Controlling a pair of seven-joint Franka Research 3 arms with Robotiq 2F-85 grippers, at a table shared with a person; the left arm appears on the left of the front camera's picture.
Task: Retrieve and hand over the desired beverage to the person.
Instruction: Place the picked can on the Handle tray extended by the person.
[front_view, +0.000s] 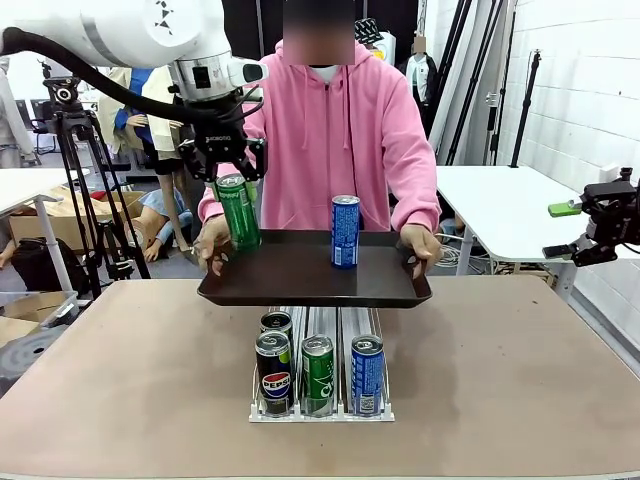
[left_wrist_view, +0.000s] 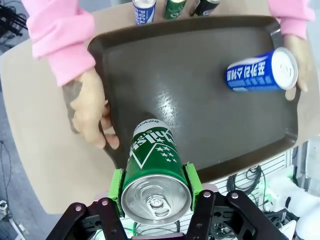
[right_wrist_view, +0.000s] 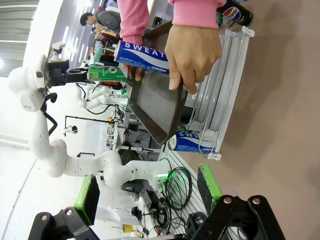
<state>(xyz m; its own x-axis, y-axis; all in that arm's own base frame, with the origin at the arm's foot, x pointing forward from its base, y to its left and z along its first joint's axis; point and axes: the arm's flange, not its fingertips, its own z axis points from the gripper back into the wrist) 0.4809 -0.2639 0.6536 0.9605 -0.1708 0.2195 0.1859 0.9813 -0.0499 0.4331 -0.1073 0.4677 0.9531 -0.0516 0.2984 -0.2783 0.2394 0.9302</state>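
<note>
Holding a green can (front_view: 238, 211) by its upper body, the left claw (front_view: 224, 162) keeps it upright at the far-left corner of a dark brown tray (front_view: 300, 285); in the left wrist view the green pads (left_wrist_view: 116, 186) press both sides of the can just under its silver top, and its base is over the tray's edge near the person's hand (left_wrist_view: 89, 111), though whether it touches the tray I cannot tell. The person (front_view: 335, 120), in a pink hoodie, grips the tray by both short edges and holds it level above the tabletop (front_view: 520, 380), over the far end of a clear can rack (front_view: 322, 400). One blue can (front_view: 345, 231) stands upright on the tray right of centre, well apart from the green one, with bare tray between them and toward the near rim. The rack has three lanes: four cans are visible, a black Pepsi can (front_view: 273, 372) with another dark can (front_view: 276, 323) behind it, a green can, and a blue can at the front of the other lanes. Wide bare tabletop lies on both sides of the rack and in front of it. The right claw (front_view: 580, 230) hangs off the tabletop's right edge, its jaws wide and empty.
</note>
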